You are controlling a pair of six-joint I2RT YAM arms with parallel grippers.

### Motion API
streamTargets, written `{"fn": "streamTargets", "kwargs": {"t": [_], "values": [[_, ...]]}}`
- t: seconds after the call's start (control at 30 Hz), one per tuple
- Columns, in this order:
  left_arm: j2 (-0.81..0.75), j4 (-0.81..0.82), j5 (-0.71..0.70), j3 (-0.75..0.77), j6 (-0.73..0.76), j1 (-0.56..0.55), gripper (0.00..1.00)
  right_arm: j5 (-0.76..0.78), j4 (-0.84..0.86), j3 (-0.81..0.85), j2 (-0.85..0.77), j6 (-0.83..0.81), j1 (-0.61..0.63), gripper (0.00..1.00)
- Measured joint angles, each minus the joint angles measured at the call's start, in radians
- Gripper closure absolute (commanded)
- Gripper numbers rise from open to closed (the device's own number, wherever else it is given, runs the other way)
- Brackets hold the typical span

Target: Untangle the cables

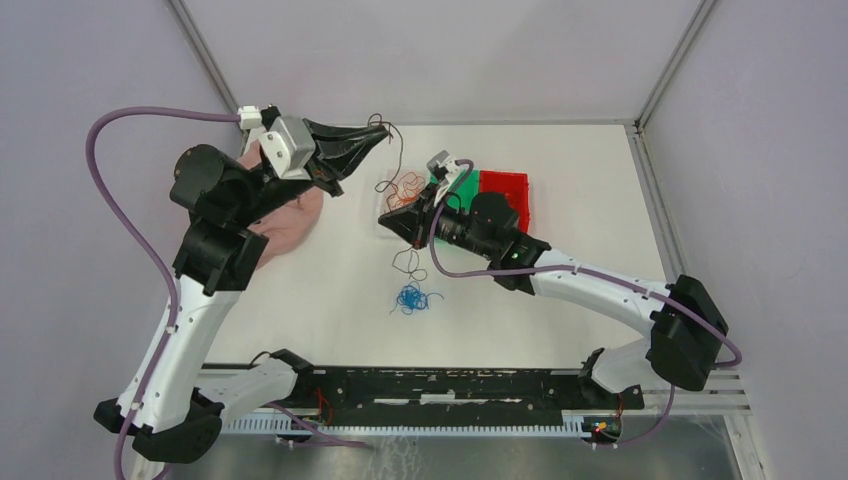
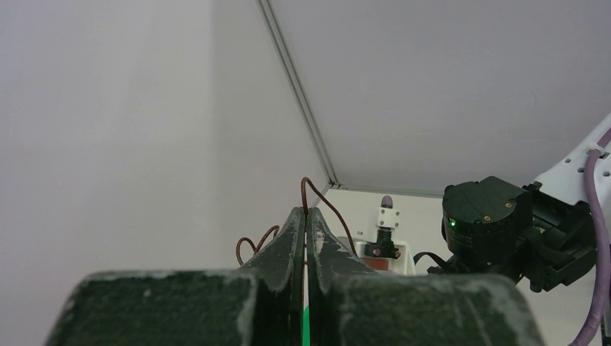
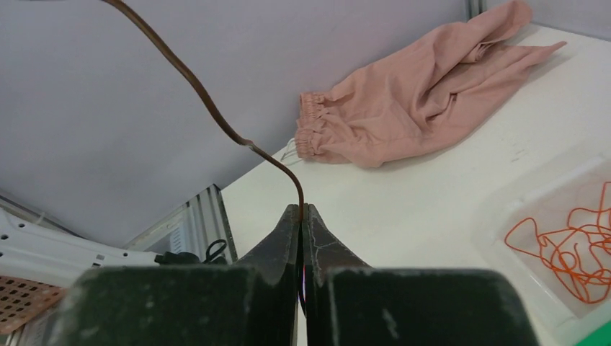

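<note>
The cables lie apart: a dark brown one hangs in the air, a blue one is bunched on the table, and an orange one sits in a clear tray. My left gripper is raised at the back, shut on the brown cable, which loops out on both sides of the fingertips. My right gripper is lower, by the tray, shut on the same brown cable, which rises up and left from its tips. A loose brown tail rests below it.
A pink cloth lies at the left under the left arm. Green and red bins stand right of the tray, behind the right wrist. Walls close the back and both sides.
</note>
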Motion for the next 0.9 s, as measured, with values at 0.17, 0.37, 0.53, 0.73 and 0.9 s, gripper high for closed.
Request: {"fn": "streamTargets", "kwargs": {"t": [0.17, 0.37, 0.53, 0.73, 0.9], "values": [[-0.010, -0.002, -0.003, -0.024, 0.000, 0.000, 0.97, 0.057, -0.045, 0.003, -0.018, 0.001, -0.016, 0.99], [-0.059, -0.011, -0.015, -0.186, -0.001, 0.000, 0.96, 0.134, -0.105, 0.003, -0.136, 0.002, -0.140, 0.99], [0.023, -0.071, -0.007, -0.265, 0.000, -0.019, 0.83, 0.204, -0.146, 0.003, -0.270, 0.001, -0.273, 0.99], [0.286, -0.239, -0.023, -0.179, 0.089, -0.115, 0.28, 0.275, -0.233, 0.003, -0.319, -0.006, -0.375, 0.99], [0.443, -0.394, -0.035, -0.079, 0.196, -0.158, 0.09, 0.308, -0.328, 0.005, -0.313, -0.036, -0.449, 1.00]]}}
